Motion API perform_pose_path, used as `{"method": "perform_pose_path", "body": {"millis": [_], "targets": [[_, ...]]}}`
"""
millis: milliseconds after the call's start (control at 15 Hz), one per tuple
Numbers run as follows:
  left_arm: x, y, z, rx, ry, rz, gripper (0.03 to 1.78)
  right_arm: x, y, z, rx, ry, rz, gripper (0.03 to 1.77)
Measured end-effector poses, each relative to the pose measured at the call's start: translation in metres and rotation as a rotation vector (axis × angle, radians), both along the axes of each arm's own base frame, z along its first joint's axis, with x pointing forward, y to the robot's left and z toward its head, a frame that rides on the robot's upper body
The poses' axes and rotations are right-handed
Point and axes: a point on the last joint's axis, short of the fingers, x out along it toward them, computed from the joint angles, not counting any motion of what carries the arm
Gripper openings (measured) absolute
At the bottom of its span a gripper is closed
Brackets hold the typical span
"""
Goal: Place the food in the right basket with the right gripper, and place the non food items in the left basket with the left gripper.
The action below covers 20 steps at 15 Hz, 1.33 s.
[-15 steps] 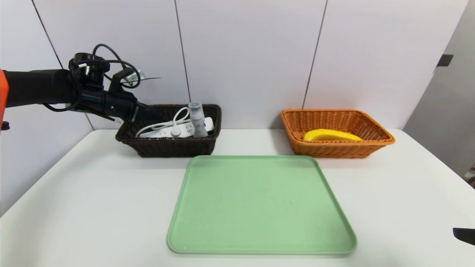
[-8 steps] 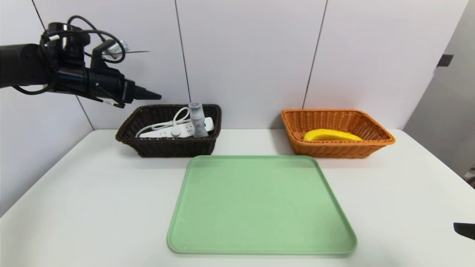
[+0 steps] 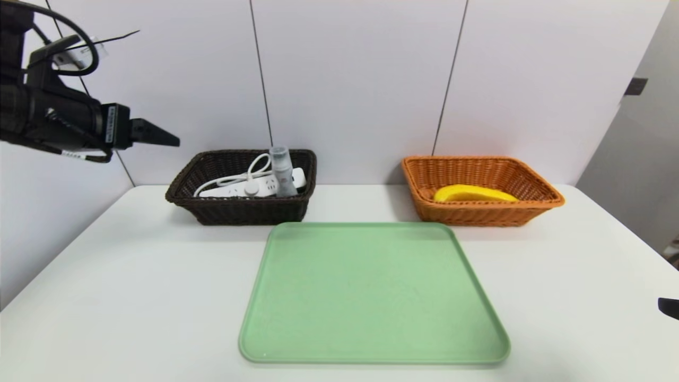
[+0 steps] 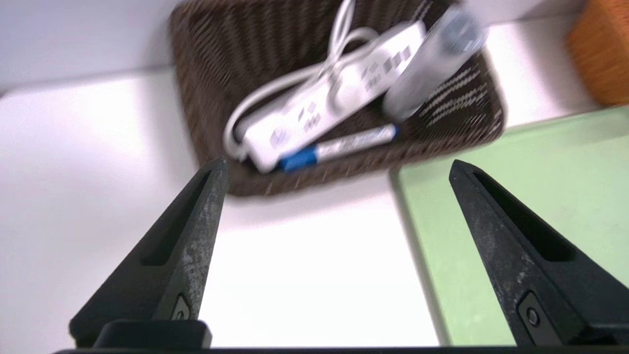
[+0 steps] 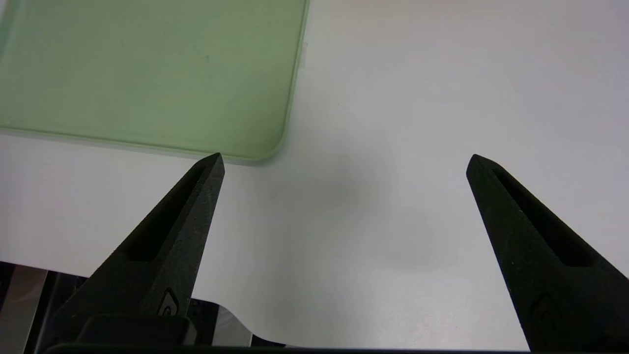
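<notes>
A pale green tray sits at the middle of a white table, and every other thing here is placed from it. Behind the tray's far left corner stands the left basket, dark brown wicker, holding the non-food items: a white power strip with its looped cord, a small white bottle standing upright against the strip, and a white marker pen with a blue cap lying just beside the strip on the side nearer the tray. Behind the tray's far right corner stands the right basket, orange-tan wicker, with the banana lying inside it. The two baskets stand well apart.

The left gripper hangs in the air up and to the left of the tray, above and to the left of the dark basket, its fingers spread wide with nothing between them. The right gripper is parked high over the bare table off the tray's near right corner, its fingers likewise spread wide and empty; only a dark tip of it shows at the head view's right edge.
</notes>
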Motion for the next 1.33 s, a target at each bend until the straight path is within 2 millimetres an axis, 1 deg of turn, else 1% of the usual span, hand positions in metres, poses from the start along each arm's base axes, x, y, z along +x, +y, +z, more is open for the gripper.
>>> {"method": "perform_pose_path", "body": {"millis": [200, 400, 533, 600, 800, 1067, 1333], "targets": [[-0.064, 0.000, -0.018, 0.014, 0.067, 0.149, 1.63, -0.007, -0.003, 0.001, 0.006, -0.024, -0.023, 1.70], [-0.123, -0.001, -0.036, 0.013, 0.075, 0.251, 1.65, -0.020, -0.010, 0.003, 0.008, -0.074, -0.083, 1.70], [-0.153, -0.003, -0.045, 0.004, 0.062, 0.269, 1.66, -0.034, -0.014, 0.003, -0.001, -0.111, -0.130, 1.70], [-0.162, -0.003, -0.048, 0.004, 0.057, 0.271, 1.67, -0.042, -0.016, 0.001, -0.012, -0.124, -0.151, 1.70], [-0.181, -0.005, -0.051, -0.013, 0.055, 0.237, 1.67, -0.068, -0.018, -0.004, -0.052, -0.160, -0.201, 1.70], [-0.211, -0.009, -0.054, -0.053, 0.006, 0.161, 1.68, -0.092, -0.018, -0.012, -0.057, -0.198, -0.226, 1.70], [-0.243, -0.011, -0.077, -0.010, -0.013, 0.124, 1.69, -0.113, -0.018, -0.023, -0.076, -0.224, -0.225, 1.70]]}}
